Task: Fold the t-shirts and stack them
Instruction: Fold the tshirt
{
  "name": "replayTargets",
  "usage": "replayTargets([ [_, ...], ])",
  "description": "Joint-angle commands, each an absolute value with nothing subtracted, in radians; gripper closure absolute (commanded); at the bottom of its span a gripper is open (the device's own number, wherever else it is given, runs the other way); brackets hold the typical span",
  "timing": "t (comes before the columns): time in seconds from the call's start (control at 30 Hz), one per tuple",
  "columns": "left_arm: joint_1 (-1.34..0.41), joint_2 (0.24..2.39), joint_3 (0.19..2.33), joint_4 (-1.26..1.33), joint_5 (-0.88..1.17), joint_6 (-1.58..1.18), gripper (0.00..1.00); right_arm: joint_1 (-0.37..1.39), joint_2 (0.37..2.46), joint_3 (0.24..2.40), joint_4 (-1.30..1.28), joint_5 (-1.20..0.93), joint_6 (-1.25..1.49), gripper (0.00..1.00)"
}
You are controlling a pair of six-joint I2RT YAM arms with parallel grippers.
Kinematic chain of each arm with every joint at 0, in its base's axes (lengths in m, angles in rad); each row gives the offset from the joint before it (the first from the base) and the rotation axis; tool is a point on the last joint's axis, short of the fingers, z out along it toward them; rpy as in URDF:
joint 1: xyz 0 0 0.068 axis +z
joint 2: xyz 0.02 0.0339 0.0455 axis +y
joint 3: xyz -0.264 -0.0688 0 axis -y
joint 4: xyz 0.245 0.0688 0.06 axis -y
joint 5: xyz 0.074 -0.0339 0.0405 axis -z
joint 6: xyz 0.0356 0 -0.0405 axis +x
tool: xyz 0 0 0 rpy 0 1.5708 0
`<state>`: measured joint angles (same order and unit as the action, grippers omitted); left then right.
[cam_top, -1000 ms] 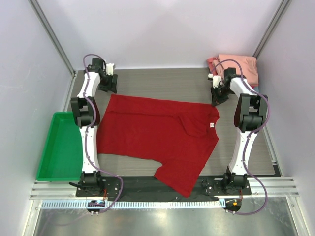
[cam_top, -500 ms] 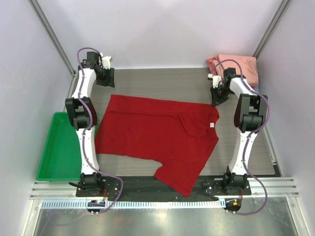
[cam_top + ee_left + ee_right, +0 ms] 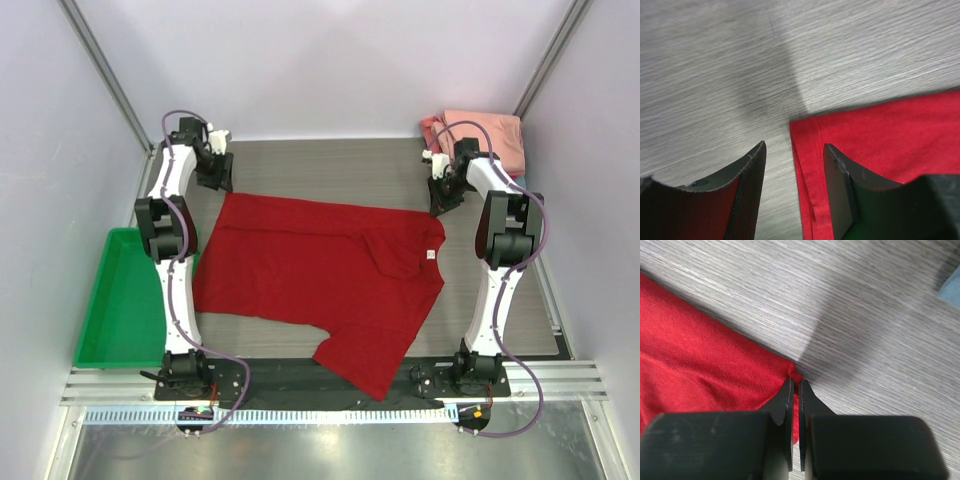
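Note:
A deep red t-shirt (image 3: pixel 300 265) lies spread flat across the middle of the table, its small white neck label (image 3: pixel 433 254) near the right side. My left gripper (image 3: pixel 215 170) hovers over the shirt's far left corner. In the left wrist view the left gripper (image 3: pixel 794 147) is open, and the shirt's (image 3: pixel 880 135) hemmed corner lies between its fingers, ungripped. My right gripper (image 3: pixel 440 205) is at the far right corner. In the right wrist view it (image 3: pixel 795 382) is shut on a pinch of the red cloth (image 3: pixel 705 365).
A folded salmon-pink t-shirt pile (image 3: pixel 485 135) lies in the back right corner, with a bit of teal cloth (image 3: pixel 951 287) beside it. A green plastic tray (image 3: pixel 120 300) sits on the table's front left corner. Walls close in on three sides.
My left gripper swung back toward the far wall, then returned over the shirt's far left corner with its jaws slightly narrower. The right arm has not moved.

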<state>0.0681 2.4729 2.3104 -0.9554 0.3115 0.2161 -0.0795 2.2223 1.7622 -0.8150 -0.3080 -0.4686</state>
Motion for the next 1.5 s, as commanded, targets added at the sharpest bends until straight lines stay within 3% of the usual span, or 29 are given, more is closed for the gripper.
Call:
replayTargets([
  [0.0,0.074,2.510,2.322,-0.971,0.341,0.229,0.50,-0.071,2.215,1.744,-0.861,-0.264,-0.483,0.98],
  [0.13,0.071,2.546,2.358,-0.968,0.341,0.232,0.50,-0.071,2.215,1.740,-0.861,-0.258,-0.485,0.98],
  [0.3,0.064,2.583,2.381,-0.969,0.341,0.235,0.59,-0.071,2.218,1.738,-0.862,-0.258,-0.489,0.98],
  [0.67,0.058,2.594,2.378,-0.986,0.426,0.252,1.00,-0.063,2.226,1.743,-0.865,-0.261,-0.494,0.99],
  [1.2,0.080,2.352,2.396,-0.946,0.377,0.253,1.00,-0.063,2.177,1.988,-0.781,-0.150,-0.439,0.99],
  [1.47,0.081,2.071,2.185,-0.963,0.466,0.247,1.00,-0.064,1.889,1.824,-0.759,-0.175,-0.436,0.99],
])
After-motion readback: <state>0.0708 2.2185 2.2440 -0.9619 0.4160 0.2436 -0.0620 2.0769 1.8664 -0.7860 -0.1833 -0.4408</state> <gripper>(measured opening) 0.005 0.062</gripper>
